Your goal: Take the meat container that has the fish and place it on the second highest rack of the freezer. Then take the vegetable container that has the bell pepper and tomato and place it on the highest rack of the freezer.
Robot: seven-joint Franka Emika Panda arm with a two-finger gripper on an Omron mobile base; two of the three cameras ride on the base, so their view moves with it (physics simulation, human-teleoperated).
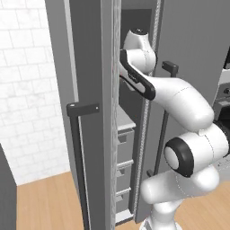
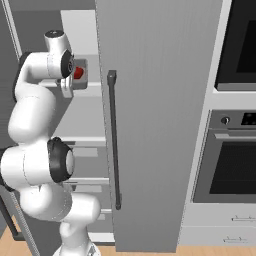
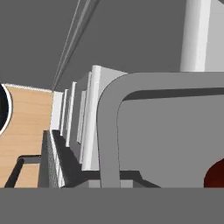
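While the claw grips it, closed, the vegetable container (image 3: pixel 175 131) sits inside the freezer (image 2: pixel 160 100).

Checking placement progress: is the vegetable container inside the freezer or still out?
Inside. In the right base view the vegetable container with a red piece is held above a white shelf within the freezer, past its open door.

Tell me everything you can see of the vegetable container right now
The vegetable container is a shallow grey tray with a raised, rounded rim, plastic-looking. In the hand view it sits close under the camera, with one dark red round piece at its edge. In the right base view the tray is held high inside the open freezer, by the hand, above a white shelf. The gripper holds it.
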